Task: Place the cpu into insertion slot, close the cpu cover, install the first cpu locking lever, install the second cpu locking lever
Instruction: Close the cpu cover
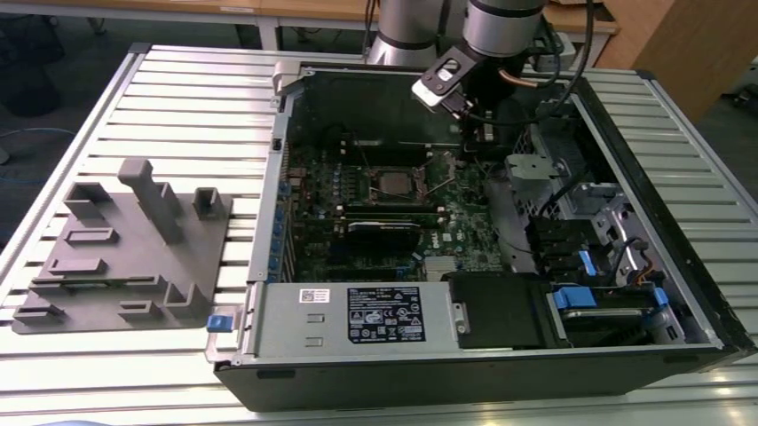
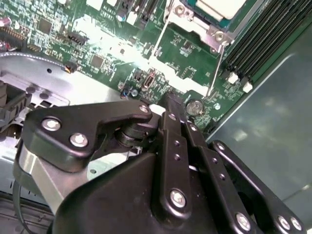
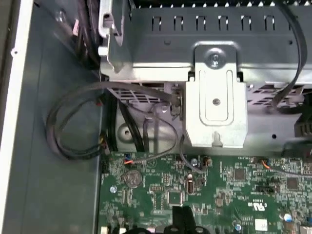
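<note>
To the exterior view's left of the slot (image 1: 372, 183), a grey jig (image 1: 124, 248) rests on the tabletop (image 1: 177, 98). Seated in the slot, the cpu (image 1: 396, 181) is likely light, stiff and fragile, best gripped by its edges. To that view's right of the slot, the pincer (image 1: 484, 133) hangs closed, empty.

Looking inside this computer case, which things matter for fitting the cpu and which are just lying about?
Job: cpu, cpu cover, locking lever, gripper.
Lying about: grey fixture tray, memory slots, coin cell battery, power supply.
</note>
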`<state>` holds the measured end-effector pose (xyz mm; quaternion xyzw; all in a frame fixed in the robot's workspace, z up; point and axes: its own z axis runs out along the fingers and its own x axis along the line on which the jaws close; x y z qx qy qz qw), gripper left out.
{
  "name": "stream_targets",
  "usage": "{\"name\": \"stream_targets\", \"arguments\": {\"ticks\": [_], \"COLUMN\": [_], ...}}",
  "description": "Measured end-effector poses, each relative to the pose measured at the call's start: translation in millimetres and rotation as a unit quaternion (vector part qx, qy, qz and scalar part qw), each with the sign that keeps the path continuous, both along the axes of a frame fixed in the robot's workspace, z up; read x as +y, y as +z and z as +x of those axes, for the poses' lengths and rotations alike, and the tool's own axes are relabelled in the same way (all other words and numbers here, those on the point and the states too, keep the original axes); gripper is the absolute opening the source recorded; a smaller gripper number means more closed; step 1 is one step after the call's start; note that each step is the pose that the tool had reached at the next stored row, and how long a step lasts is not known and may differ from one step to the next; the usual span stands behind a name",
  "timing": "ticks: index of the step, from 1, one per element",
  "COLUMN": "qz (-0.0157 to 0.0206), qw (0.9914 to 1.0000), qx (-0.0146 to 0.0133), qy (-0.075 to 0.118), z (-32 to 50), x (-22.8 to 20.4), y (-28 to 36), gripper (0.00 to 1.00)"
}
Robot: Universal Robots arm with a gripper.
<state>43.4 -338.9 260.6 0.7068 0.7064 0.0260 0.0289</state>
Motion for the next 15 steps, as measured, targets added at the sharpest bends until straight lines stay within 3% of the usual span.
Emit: {"name": "stream_targets", "arguments": {"ticks": [5, 15], "qz": [0.0001, -0.0006], "qw": [1.00000, 1.00000], "qx": [0.0000, 0.0000], "qy": [0.000, 0.000], "z": [3.6, 4.7], "x": [0.2, 0.2], "y": [-1.4, -16.4], "gripper": [0.11, 0.11]}}
